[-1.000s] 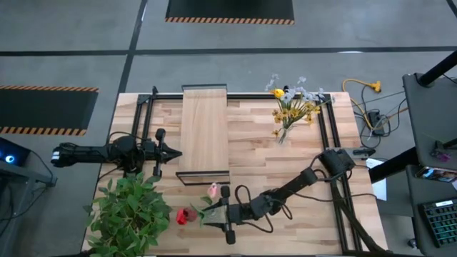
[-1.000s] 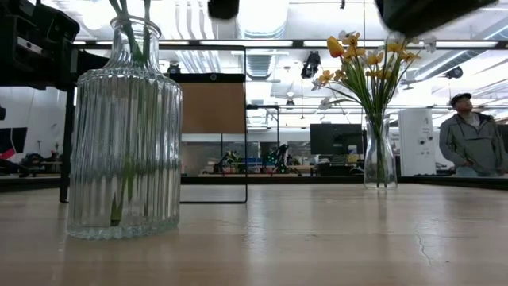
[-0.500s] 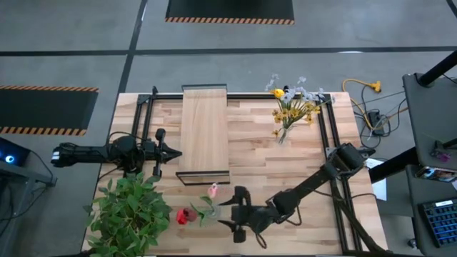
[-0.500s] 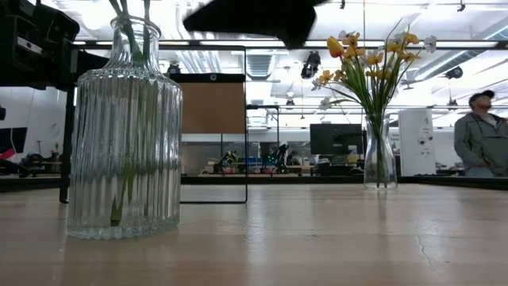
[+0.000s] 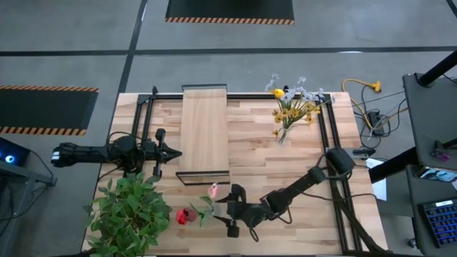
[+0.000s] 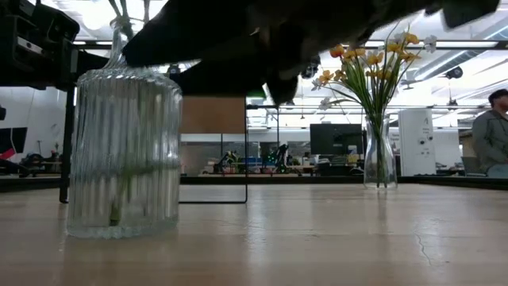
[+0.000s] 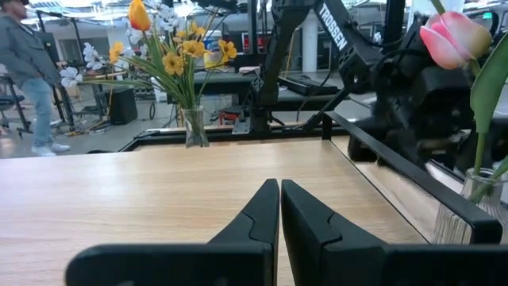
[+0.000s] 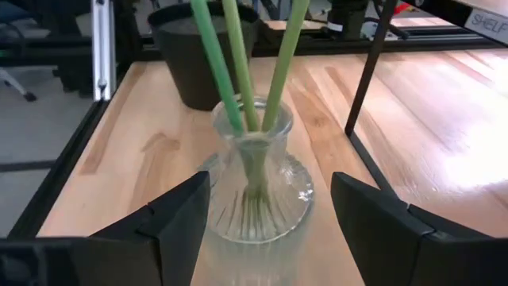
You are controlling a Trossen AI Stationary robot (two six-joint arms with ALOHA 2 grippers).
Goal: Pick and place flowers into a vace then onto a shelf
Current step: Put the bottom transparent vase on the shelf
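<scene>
Presently, entries as seen from the high view, clock face centred on the table.

Surface: butcher-block tabletop (image 5: 257, 153) of pale wood strips, edged by a black metal frame.
Room: grey concrete floor with black mats striped at their edges; in the low view a person (image 6: 494, 131) stands far back at 3 o'clock, before desks and monitors.
Shelf: the shelf (image 5: 205, 128), a narrow light-wood board on a thin black frame, lies toward 11 o'clock.
Near vase: a ribbed clear glass vase (image 6: 125, 131), round-bodied with a narrow neck, at about 7 o'clock; it holds three green stems (image 8: 244, 59) carrying a pink tulip (image 5: 213, 190) and a red tulip (image 5: 181, 215).
Far vase: a slim clear glass vase (image 6: 379, 155) at 1 o'clock holds the yellow sprays, pale blossoms and one orange-yellow bloom (image 5: 294, 107).
Plant: a bushy leafy plant (image 5: 128, 210) in a dark round pot, at 8 o'clock, just beside the near vase.
Right gripper: the right gripper (image 8: 266, 214) at 6 o'clock, dark fingers spread wide on either side of the near vase, apart from the glass.
Left gripper: the left gripper (image 7: 279, 208) waits at 9 o'clock beside the shelf, fingers pressed together.
</scene>
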